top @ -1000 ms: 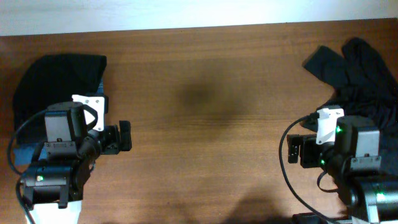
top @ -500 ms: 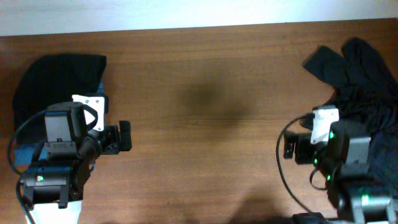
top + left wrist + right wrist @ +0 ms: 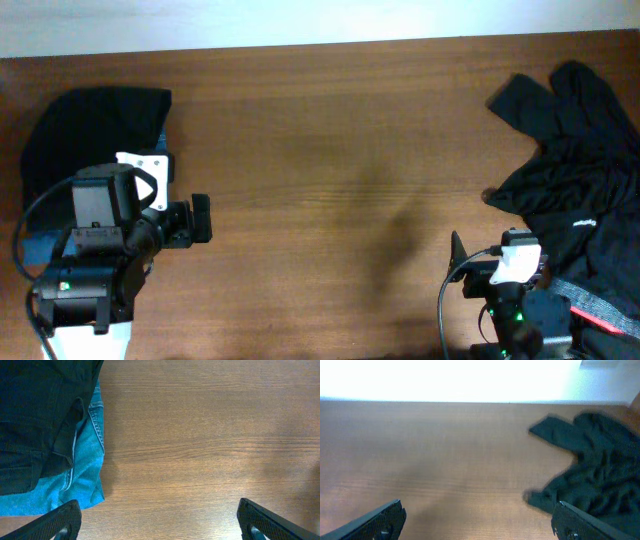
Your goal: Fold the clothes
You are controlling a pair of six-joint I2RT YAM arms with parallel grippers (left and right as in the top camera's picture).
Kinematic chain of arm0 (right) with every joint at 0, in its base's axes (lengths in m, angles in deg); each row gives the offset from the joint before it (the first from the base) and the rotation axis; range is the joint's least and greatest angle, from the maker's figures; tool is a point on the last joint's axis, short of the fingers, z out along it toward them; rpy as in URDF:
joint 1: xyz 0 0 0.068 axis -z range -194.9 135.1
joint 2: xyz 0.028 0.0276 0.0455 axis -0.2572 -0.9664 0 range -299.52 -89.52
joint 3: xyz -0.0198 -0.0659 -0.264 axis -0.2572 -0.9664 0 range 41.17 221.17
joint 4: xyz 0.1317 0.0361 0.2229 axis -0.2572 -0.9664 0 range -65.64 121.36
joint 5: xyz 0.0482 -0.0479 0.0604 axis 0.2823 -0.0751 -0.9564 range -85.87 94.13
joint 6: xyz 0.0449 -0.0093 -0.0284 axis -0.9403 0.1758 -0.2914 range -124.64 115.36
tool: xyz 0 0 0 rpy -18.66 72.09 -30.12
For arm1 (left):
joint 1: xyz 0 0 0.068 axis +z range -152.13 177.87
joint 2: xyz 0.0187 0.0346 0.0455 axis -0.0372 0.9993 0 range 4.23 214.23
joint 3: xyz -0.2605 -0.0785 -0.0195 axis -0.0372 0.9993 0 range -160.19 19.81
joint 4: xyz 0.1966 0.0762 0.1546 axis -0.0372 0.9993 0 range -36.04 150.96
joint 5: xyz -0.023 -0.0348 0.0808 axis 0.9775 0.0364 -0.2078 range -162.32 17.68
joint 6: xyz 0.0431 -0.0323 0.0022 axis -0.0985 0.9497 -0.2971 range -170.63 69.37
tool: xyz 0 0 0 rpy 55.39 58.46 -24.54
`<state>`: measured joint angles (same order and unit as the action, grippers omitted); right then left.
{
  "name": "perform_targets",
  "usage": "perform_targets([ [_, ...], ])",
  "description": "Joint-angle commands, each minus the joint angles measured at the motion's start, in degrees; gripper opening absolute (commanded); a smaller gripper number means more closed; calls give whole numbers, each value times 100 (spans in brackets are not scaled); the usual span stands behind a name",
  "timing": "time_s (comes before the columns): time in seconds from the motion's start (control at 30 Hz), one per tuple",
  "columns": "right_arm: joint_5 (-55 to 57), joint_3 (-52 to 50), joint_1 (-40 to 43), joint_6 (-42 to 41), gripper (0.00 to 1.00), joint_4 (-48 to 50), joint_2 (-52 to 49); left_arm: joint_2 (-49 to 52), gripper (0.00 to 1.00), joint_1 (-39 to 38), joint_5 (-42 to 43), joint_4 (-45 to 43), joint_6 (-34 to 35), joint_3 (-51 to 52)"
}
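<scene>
The table (image 3: 320,120) is of brown wood, with a fine grain that runs from left to right, and it fills almost the whole overhead view. In the left wrist view some darker lines of the grain show clearly. At the far side the table ends in a straight edge, and behind it stands a white wall (image 3: 300,20). From above, this white band is wider at the left than at the right. In the right wrist view the wall is very bright and shows no detail. A soft dark shadow (image 3: 400,235) lies on the wood, right of the middle.
</scene>
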<state>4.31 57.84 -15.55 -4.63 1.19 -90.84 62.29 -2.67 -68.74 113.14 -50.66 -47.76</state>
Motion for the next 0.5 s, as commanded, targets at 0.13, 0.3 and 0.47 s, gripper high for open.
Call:
perform_targets([
  [0.13, 463, -407, 72, -26, 99, 828, 111, 0, 99, -17, -39, 4, -68, 15],
  [0.3, 955, -925, 72, -28, 99, 1958, 111, 0, 99, -17, -39, 4, -68, 15],
  [0.47, 866, -1635, 72, -26, 99, 3136, 111, 0, 99, -17, -39, 4, -68, 15],
])
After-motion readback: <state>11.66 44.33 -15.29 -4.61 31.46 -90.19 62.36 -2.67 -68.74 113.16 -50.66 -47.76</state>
